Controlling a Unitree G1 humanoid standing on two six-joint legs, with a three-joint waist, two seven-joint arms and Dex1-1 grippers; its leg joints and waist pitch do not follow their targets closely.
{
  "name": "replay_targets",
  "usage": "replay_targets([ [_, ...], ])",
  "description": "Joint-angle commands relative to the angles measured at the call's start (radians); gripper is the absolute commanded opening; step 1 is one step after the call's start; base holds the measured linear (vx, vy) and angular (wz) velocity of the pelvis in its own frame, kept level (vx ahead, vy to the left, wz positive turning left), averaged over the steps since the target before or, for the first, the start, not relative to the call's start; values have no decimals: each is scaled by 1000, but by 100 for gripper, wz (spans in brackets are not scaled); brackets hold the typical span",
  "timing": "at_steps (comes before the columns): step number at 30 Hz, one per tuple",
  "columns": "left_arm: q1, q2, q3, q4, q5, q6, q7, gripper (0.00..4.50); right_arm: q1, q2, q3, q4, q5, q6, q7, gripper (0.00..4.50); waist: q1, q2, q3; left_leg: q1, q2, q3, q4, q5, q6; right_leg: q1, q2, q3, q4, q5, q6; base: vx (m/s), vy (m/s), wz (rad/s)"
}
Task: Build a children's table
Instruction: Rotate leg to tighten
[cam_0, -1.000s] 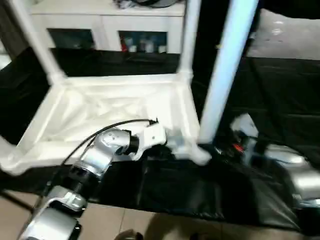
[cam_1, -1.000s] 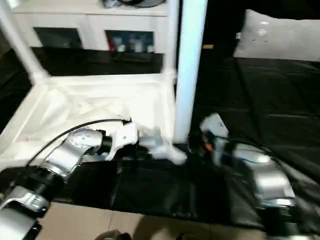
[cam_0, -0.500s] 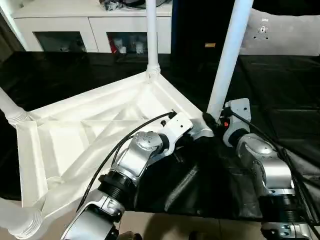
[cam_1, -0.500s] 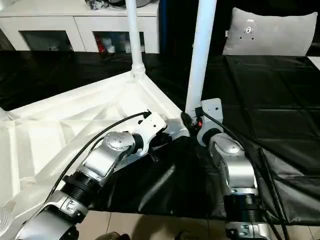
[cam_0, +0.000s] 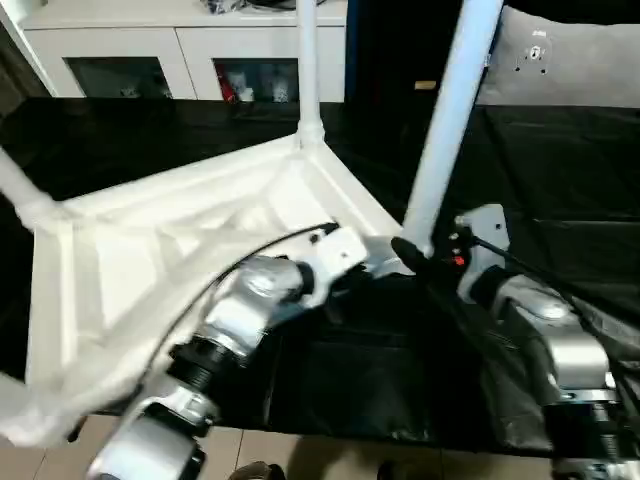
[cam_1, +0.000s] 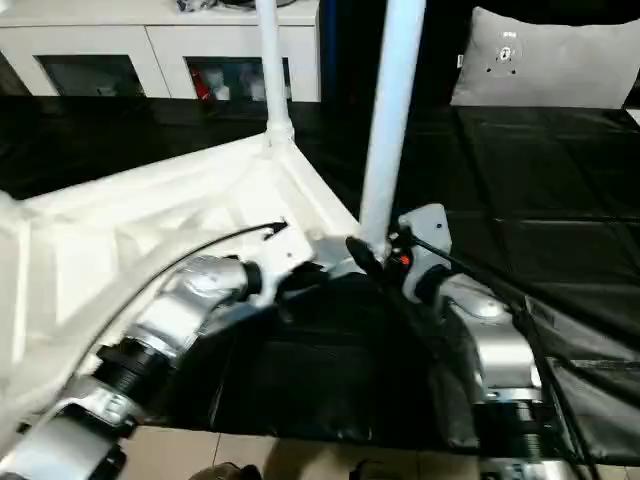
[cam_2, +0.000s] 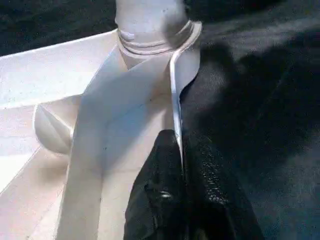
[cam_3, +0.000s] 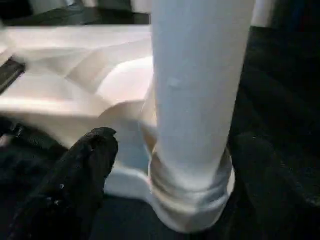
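Observation:
The children's table (cam_0: 150, 250) lies upside down on the black worktable, ribbed underside up. White legs stand in its far corner (cam_0: 308, 80), its left corner (cam_0: 22, 190) and its near right corner (cam_0: 445, 150). My left gripper (cam_2: 182, 155) is shut on the thin rim of the table top, just short of that near right socket (cam_2: 150, 30). My right gripper (cam_3: 175, 165) is open around the base of the near right leg (cam_3: 195, 75). Its black finger (cam_3: 85, 170) stands apart from the tube.
The black-covered worktable (cam_0: 560, 180) stretches away to the right and back. A white cabinet (cam_0: 180, 40) stands behind it and a grey cushion (cam_0: 560, 60) lies at the back right. The worktable's front edge and the floor (cam_0: 300, 455) are just below my forearms.
My right gripper's fingers have spread away from the near right leg. The left gripper keeps its hold on the rim. The head views have shifted.

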Motion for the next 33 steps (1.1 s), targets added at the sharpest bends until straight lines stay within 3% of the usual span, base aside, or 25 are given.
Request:
replay_targets([
  [1,2,68,-29,12,-2,-45,-120,0,10,-63,9,-4,32,-24,137,444,11,-17,-70,3,53,-21,-55,-134,145,67,-60,39,-56,-144,-243,0,0,0],
  [5,14,116,-54,2,-26,-119,-231,0,13,-120,23,-2,43,-35,233,444,13,-20,-65,6,57,-17,-57,-168,149,62,-60,39,-60,-183,-252,0,0,0],
  [6,16,125,-59,3,-29,-135,-253,0,13,-134,30,0,43,-44,253,444,17,-17,-61,10,60,-16,-61,-193,136,59,-61,41,-64,-240,-242,0,0,0],
  [7,18,141,-71,12,-26,-162,-282,0,12,-153,41,5,40,-70,284,444,19,-23,-62,11,61,-16,-61,-199,127,60,-61,41,-66,-259,-235,0,0,0],
  [12,25,175,-102,30,-26,-238,-371,0,13,-197,64,2,69,-86,393,444,38,-18,-63,15,67,-15,-61,-198,117,55,-62,44,-61,-251,-238,0,0,0],
  [13,22,181,-108,33,-35,-253,-404,0,13,-212,78,6,76,-97,439,418,43,-28,-65,14,66,-15,-59,-193,117,58,-65,45,-57,-251,-240,0,0,0],
  [15,20,183,-111,37,-39,-263,-418,0,15,-220,87,5,80,-101,465,411,48,-24,-64,15,68,-15,-60,-191,117,56,-66,45,-59,-263,-236,0,0,0],
  [23,6,182,-110,66,-57,-300,-477,0,24,-241,109,3,106,-75,543,329,50,-28,-66,11,65,-15,-58,-178,118,58,-66,45,-57,-260,-234,0,0,0],
  [27,8,178,-105,56,-70,-293,-491,0,25,-242,112,6,111,-70,548,311,53,-28,-67,10,66,-15,-56,-157,125,58,-65,44,-54,-241,-240,0,0,0],
  [33,6,177,-108,63,-71,-301,-499,0,26,-230,123,7,111,-67,548,244,54,-29,-65,12,66,-15,-57,-174,118,57,-66,44,-58,-278,-231,0,0,0],
])
